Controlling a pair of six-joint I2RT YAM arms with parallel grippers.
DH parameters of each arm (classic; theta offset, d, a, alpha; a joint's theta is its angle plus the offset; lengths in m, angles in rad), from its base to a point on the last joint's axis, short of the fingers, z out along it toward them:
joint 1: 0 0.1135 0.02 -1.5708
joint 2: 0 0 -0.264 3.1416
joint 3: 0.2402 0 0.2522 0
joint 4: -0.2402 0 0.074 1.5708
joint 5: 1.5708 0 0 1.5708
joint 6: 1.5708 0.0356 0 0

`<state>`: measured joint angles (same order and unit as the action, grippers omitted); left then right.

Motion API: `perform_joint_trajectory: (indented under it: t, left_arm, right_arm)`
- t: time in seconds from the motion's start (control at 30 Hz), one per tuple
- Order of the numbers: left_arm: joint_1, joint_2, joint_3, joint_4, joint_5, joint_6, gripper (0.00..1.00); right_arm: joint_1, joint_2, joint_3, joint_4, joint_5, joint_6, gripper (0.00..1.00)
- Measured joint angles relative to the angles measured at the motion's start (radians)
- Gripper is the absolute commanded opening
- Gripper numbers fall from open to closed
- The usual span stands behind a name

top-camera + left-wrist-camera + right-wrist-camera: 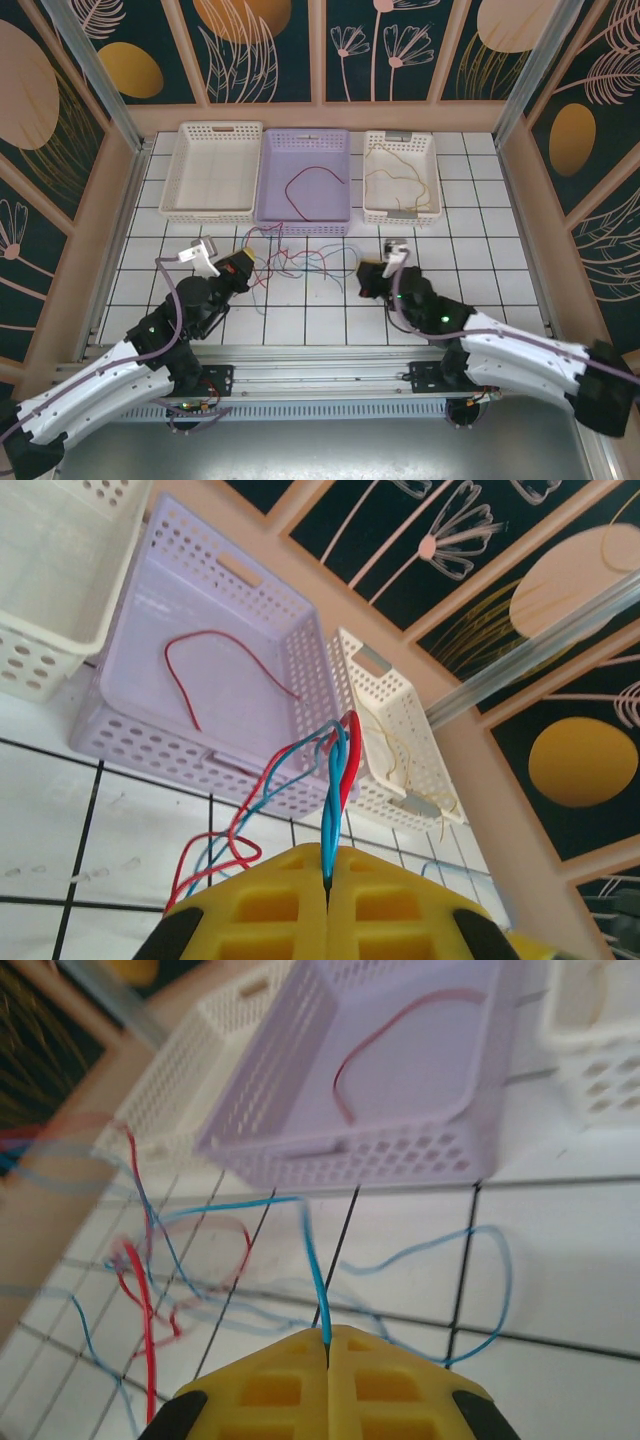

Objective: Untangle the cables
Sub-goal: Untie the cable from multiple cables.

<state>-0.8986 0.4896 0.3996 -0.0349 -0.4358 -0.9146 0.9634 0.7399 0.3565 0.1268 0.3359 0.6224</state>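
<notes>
The table is white tile with a dark grid, boxed in by flowered panels. Nearest me, the left gripper is pinched shut on a twisted strand of blue and red wire. The right gripper is closed on a single blue wire. The tangle of cables lies on the tiles between the two of them, just in front of the lilac basket. Its long axis therefore runs left to right, from one gripper across to the other, and both arms look about equally close to it. From the right wrist camera I think my blue wire runs up and feeds into the knot, though the blur makes that hard to follow. I judge the coming pull should go sideways, with the grippers drawing apart along that axis. Farther off, one red wire lies in the lilac basket, and yellow-tan wires sit in the white basket to its right.
</notes>
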Motion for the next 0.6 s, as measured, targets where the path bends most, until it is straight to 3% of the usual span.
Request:
perform_joint_trajectory:
  t: [0.2, 0.33, 0.6]
  left_arm:
    - [0.000, 0.068, -0.030, 0.026, 0.063, 0.000, 0.00]
    - [0.000, 0.117, -0.045, 0.049, 0.096, 0.000, 0.00]
    - [0.000, 0.119, -0.063, 0.053, 0.110, -0.001, 0.00]
  right_arm:
    - [-0.122, -0.218, 0.014, -0.187, -0.014, -0.048, 0.00]
    - [-0.160, -0.227, 0.090, -0.322, -0.019, -0.079, 0.00]
    - [-0.186, -0.153, 0.445, -0.508, 0.025, -0.135, 0.00]
